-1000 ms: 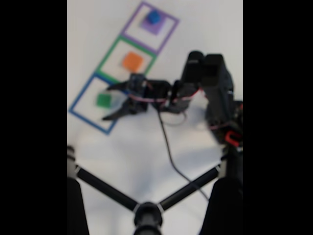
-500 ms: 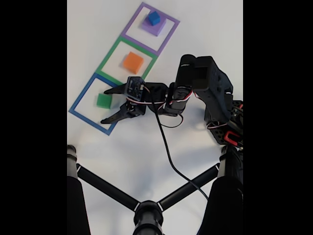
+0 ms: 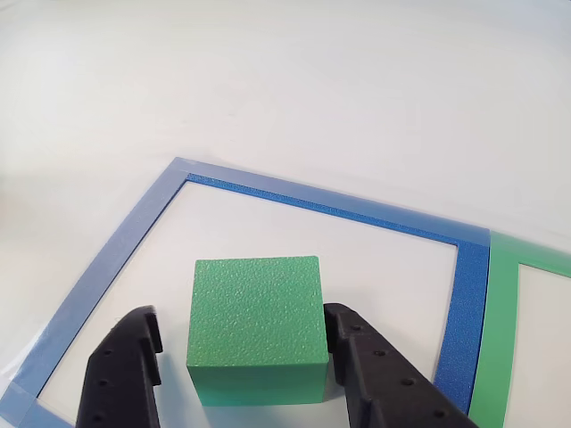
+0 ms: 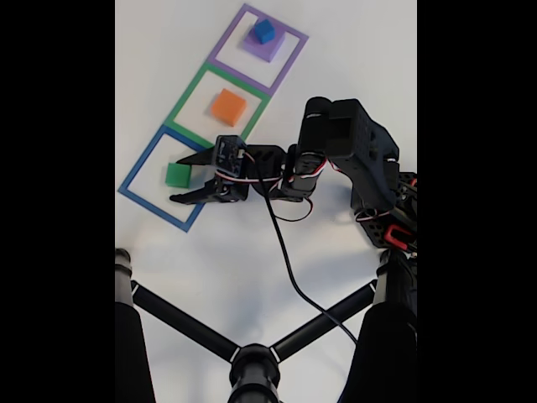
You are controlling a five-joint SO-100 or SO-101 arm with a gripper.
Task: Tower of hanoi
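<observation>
Gripper point(image 3: 241, 366) stands open around the green cube point(image 3: 256, 325), one finger at each side, holding nothing yet. The cube sits inside the blue taped square point(image 4: 134, 172). I would keep the fingers level with the cube's side faces, centre it between them, then close slowly to avoid pushing it askew.

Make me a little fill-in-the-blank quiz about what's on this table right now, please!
1. The gripper has its open jaws on either side of the ____ cube.
2. That cube sits inside the square taped in ____.
3. The orange block lies in the ____ square.
4. On the purple block rests a small ____ cube.

Missing words: green; blue; green; blue
</observation>
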